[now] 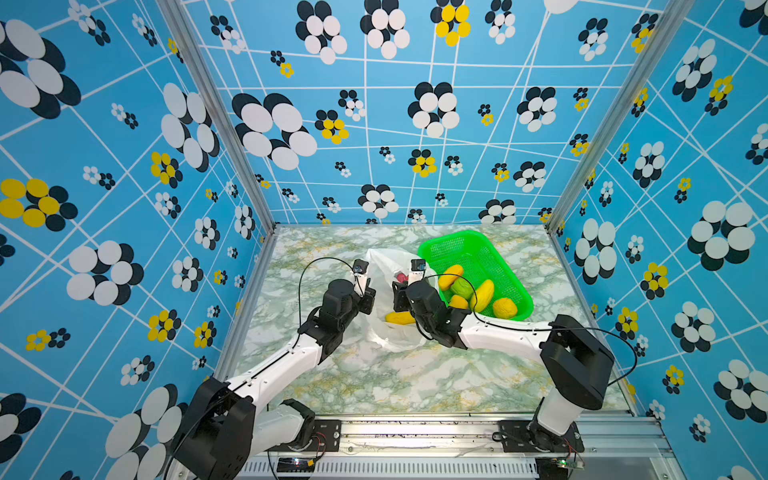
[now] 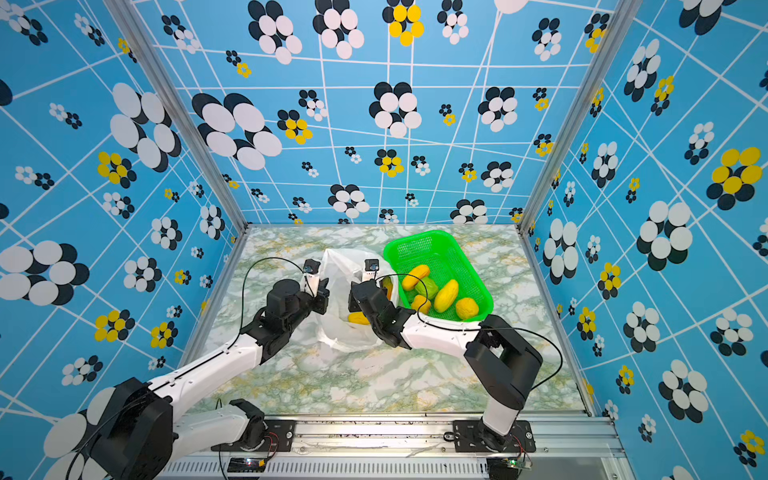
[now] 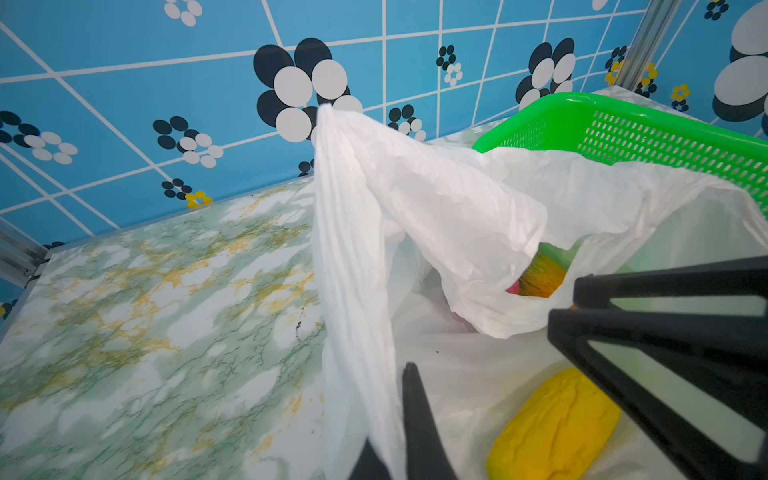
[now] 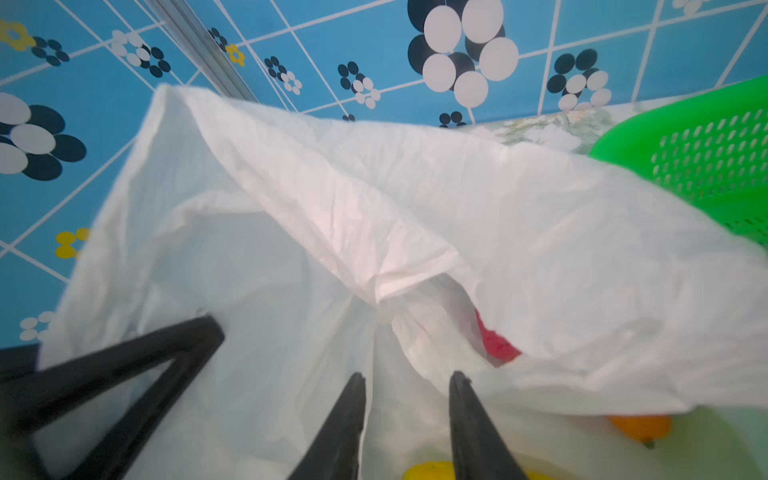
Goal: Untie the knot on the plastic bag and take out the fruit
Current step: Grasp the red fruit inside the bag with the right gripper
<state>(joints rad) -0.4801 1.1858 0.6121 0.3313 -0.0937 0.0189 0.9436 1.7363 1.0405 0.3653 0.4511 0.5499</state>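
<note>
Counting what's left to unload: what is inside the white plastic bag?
Visible in the plastic bag: a yellow fruit, a green-orange striped fruit, a pinkish-red fruit. Its folds hide anything more.

The plastic bag [image 3: 436,199] is thin white film, translucent and crinkled all over, with a soft sheen along its folds. The fruit [image 3: 552,428] lying in it is yellow and matt, its skin ridged and slightly bumpy; the pieces in the basket show the same dull finish in both top views. The basket [image 1: 469,245] is bright green hard plastic, pierced into a fine mesh, with a smooth, glossy rim. The worktop [image 1: 415,374] wears a smooth marble-print sheet, veined green and gold, faintly shiny. The right end effector [image 4: 409,376] is matt black plastic. The arm links [image 1: 498,332] have smooth white shells. The corner posts [image 1: 216,112] are brushed silvery metal, and the walls [image 1: 374,124] are a smooth printed blue sheet.
</note>
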